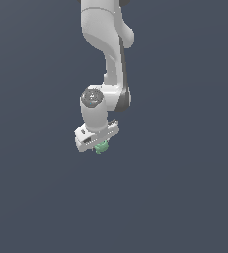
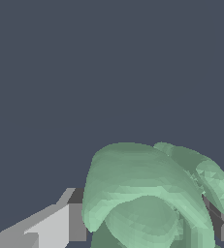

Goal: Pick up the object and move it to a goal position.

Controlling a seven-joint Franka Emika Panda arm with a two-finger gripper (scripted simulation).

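You had the pick done, it seemed: the hand [image 1: 98,145] was pinching the object [image 1: 101,147] between its fingers [image 2: 60,225]. What remained was the carry, and no goal position was marked in either view.

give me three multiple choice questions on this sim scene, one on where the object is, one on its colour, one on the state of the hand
1. Where is the object?
A. directly under the hand, between its fingers
B. far off at the exterior view's right edge
C. on top of the arm's upper link

2. What colour is the object?
A. bright red
B. pale green
C. black

3. What is the state of the hand?
A. wide open with nothing near it
B. out of both views
C. shut on the object

Answers:
1. A, the exterior view shows it right at the hand's underside.
2. B, both views render it pale green against the dark grey background.
3. C, the wrist view shows fingers on both sides of the lumpy object.
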